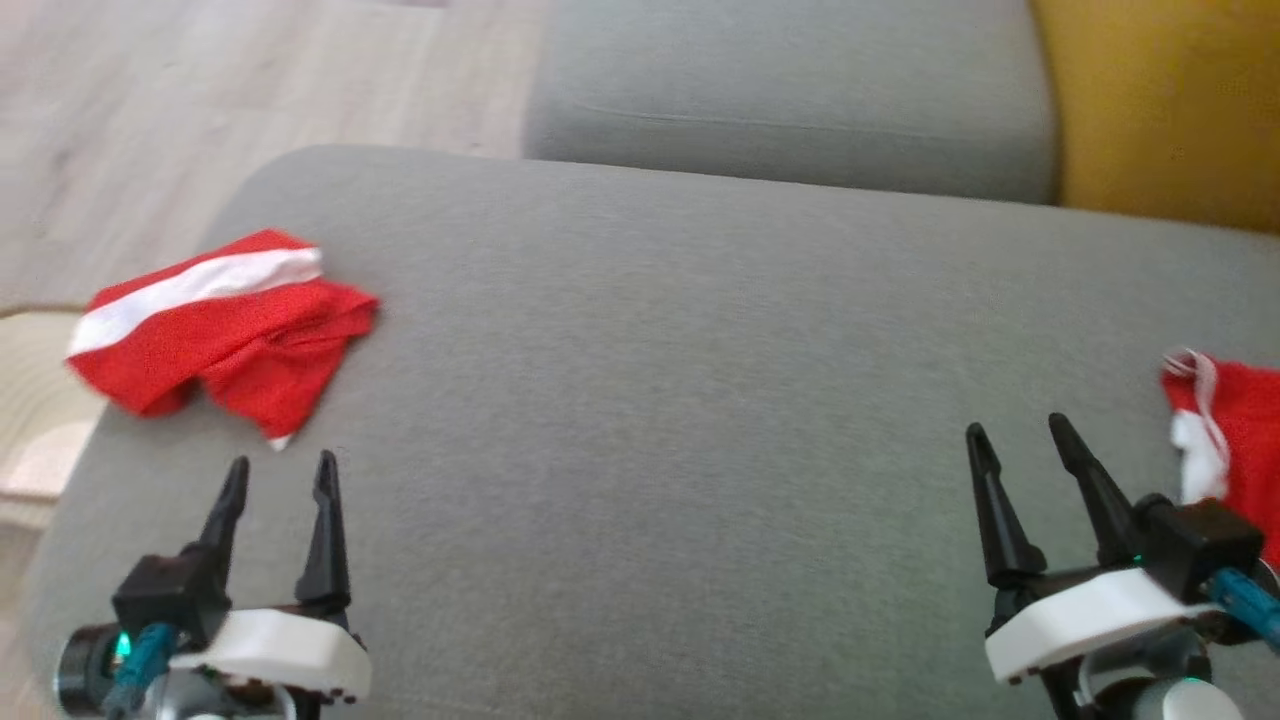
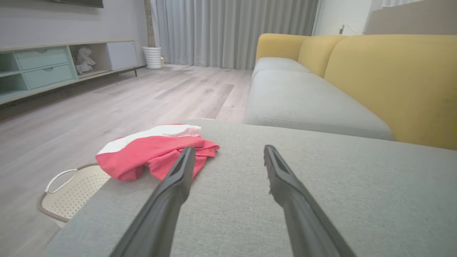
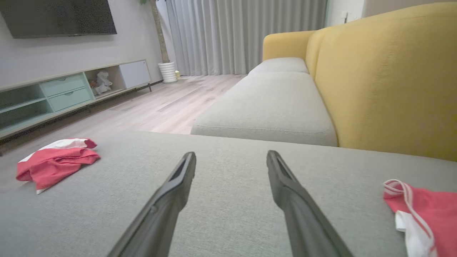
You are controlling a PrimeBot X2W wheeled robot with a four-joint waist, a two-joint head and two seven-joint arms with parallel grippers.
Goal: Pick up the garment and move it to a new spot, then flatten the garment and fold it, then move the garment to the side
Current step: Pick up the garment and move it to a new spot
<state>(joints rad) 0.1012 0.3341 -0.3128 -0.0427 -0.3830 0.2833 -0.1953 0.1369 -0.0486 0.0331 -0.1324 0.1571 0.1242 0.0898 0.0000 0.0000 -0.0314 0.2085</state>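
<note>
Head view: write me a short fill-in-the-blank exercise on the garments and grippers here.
The left garment ahead of the left gripper is white and ____.
The right gripper has its jaws ____.
The right garment lies on a cushion coloured ____.
Missing words: red; open; grey.

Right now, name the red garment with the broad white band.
The crumpled red cloth garment by the left tool; the right-hand red garment has a white patch and thin white trim.

garments (image 1: 220,330) (image 1: 1235,440): 2 | pincers (image 1: 282,460) (image 1: 1016,424): 2 | grey cushions (image 3: 232,167) (image 3: 264,107) (image 3: 280,64): 3 | basket (image 2: 71,192): 1 | plant pot (image 2: 152,57): 1
</note>
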